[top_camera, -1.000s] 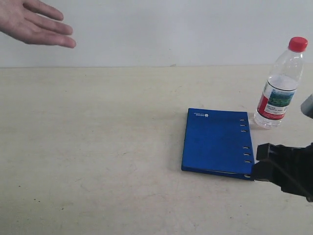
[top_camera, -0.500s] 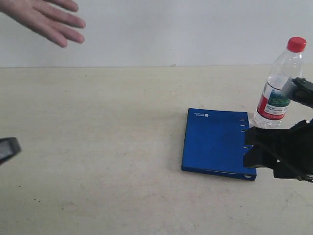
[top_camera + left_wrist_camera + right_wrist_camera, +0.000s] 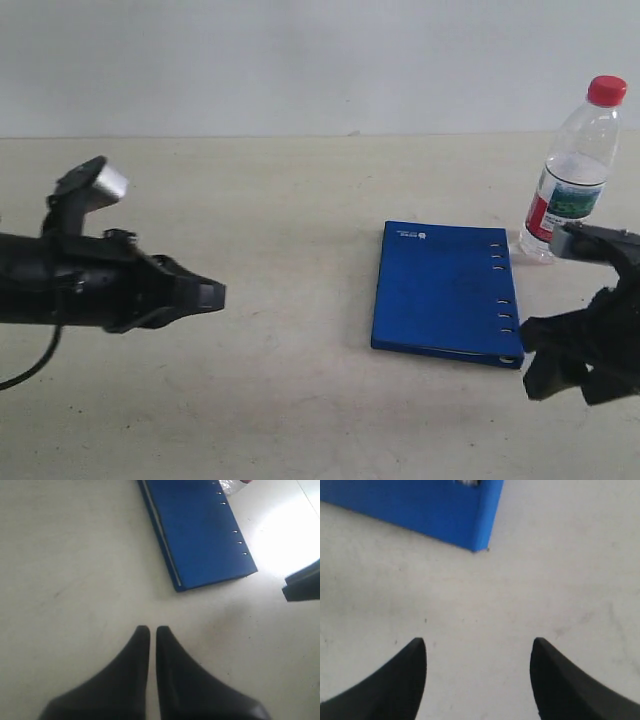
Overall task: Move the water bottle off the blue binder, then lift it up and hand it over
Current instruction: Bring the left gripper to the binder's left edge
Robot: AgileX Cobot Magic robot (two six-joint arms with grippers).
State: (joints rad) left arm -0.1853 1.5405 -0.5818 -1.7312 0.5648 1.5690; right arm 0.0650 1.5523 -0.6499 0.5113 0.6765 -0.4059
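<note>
The water bottle (image 3: 572,175) stands upright on the table at the far right, just beyond the blue binder's riveted edge and off it. The blue binder (image 3: 445,290) lies flat right of centre; it also shows in the left wrist view (image 3: 197,530) and one corner in the right wrist view (image 3: 420,505). My left gripper (image 3: 212,295) hangs shut and empty over the left half of the table, pointing toward the binder, well short of it (image 3: 150,628). My right gripper (image 3: 535,360) is open and empty just off the binder's near right corner (image 3: 477,642).
The table (image 3: 280,200) is a pale beige surface with small marks, ending at a white wall behind. The bottle's base is only a sliver at the left wrist view's edge.
The person's hand at the upper left has gone out of view. My left arm has come in from the left edge toward the binder. My right gripper has dropped lower, to the binder's near corner.
</note>
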